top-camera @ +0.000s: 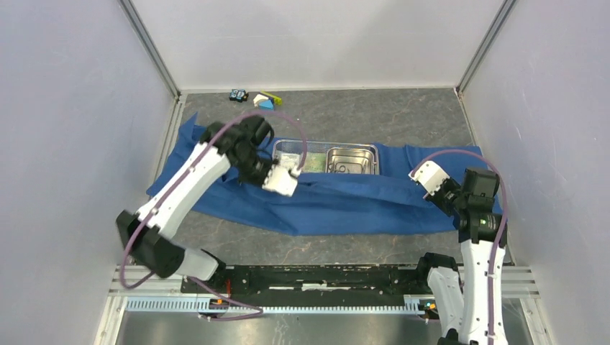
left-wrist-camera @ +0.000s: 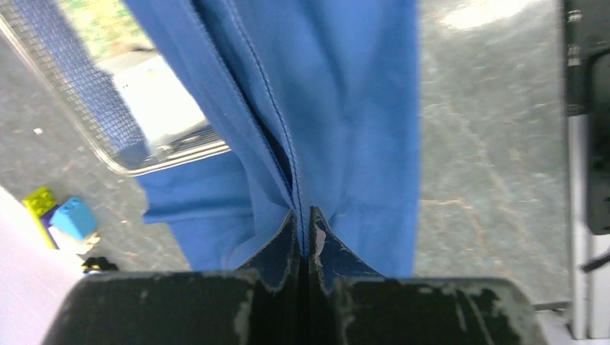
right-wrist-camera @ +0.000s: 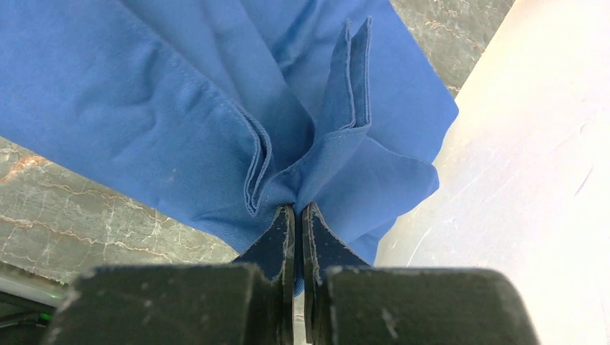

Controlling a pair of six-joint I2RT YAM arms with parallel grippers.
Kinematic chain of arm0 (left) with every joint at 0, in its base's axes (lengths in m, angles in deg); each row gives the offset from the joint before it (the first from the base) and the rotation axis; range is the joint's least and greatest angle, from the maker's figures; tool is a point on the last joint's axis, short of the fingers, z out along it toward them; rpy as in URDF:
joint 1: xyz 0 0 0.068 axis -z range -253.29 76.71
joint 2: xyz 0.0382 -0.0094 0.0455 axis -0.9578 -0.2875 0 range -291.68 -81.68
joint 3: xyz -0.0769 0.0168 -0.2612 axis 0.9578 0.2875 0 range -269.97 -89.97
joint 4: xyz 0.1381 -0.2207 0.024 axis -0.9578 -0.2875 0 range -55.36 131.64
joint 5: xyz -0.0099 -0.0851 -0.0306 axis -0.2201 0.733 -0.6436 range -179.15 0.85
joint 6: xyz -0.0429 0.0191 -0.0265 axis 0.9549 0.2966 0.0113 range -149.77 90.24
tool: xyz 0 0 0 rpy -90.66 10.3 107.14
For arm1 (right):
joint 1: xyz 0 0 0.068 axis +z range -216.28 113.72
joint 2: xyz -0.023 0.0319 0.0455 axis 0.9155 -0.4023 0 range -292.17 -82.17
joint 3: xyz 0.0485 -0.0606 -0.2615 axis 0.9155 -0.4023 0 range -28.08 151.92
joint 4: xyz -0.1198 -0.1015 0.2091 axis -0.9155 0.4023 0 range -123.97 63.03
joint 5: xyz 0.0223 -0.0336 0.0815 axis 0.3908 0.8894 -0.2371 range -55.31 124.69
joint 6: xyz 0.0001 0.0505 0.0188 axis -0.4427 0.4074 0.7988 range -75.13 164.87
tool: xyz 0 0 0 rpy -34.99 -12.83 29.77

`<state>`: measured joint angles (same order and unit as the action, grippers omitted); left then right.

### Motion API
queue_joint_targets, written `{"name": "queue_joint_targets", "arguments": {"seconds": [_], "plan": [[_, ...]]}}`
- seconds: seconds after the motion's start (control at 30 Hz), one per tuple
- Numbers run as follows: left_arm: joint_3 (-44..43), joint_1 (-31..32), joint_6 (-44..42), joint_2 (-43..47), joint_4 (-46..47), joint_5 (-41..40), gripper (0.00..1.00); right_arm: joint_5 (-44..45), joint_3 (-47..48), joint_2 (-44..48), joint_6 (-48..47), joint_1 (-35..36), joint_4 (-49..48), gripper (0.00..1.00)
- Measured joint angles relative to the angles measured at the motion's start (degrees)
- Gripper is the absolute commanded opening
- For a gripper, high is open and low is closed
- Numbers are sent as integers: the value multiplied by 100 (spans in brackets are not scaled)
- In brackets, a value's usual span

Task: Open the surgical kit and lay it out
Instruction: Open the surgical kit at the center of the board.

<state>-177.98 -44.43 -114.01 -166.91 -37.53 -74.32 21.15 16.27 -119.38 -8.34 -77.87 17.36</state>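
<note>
Top external view: the blue cloth wrap (top-camera: 338, 205) lies spread across the counter (top-camera: 403, 115), rumpled along its middle. At left, the left pincer (left-wrist-camera: 305, 228) is closed tight on a seamed fold of the cloth, just beside the wire-mesh tray (top-camera: 289, 152). The steel pan (top-camera: 351, 159) is at the tray's right end; whether it is inside the tray or alongside it cannot be told. At right, the right pincer (right-wrist-camera: 297, 219) is clamped on a gathered fold at the cloth's right end.
</note>
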Motion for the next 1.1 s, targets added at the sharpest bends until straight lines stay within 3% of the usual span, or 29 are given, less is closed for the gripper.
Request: {"name": "queue_joint_targets", "arguments": {"seconds": [0.17, 0.33, 0.63, 0.77, 0.97, 1.1], "plan": [[1252, 914, 824, 1318, -76, -249, 2, 11, 162, 214, -199, 0, 452, 0], [1945, 1552, 1792, 2275, -118, -68, 2, 48, 170, 581, -546, 15, 1185, 0], [2321, 2146, 3084, 2474, -219, 511, 4, 431, 170, 1353, -977, 24, 1991, 0], [2468, 2271, 3362, 2474, -212, 723, 13, 531, 151, 1456, -1128, 24, 2063, 1], [2951, 2308, 3519, 2461, -247, 807, 27, 761, -24, 1268, -1311, 26, 2081, 15], [3060, 2319, 3530, 2343, -348, 802, 45, 1001, -37, 1023, -1432, 26, 2081, 27]]}}
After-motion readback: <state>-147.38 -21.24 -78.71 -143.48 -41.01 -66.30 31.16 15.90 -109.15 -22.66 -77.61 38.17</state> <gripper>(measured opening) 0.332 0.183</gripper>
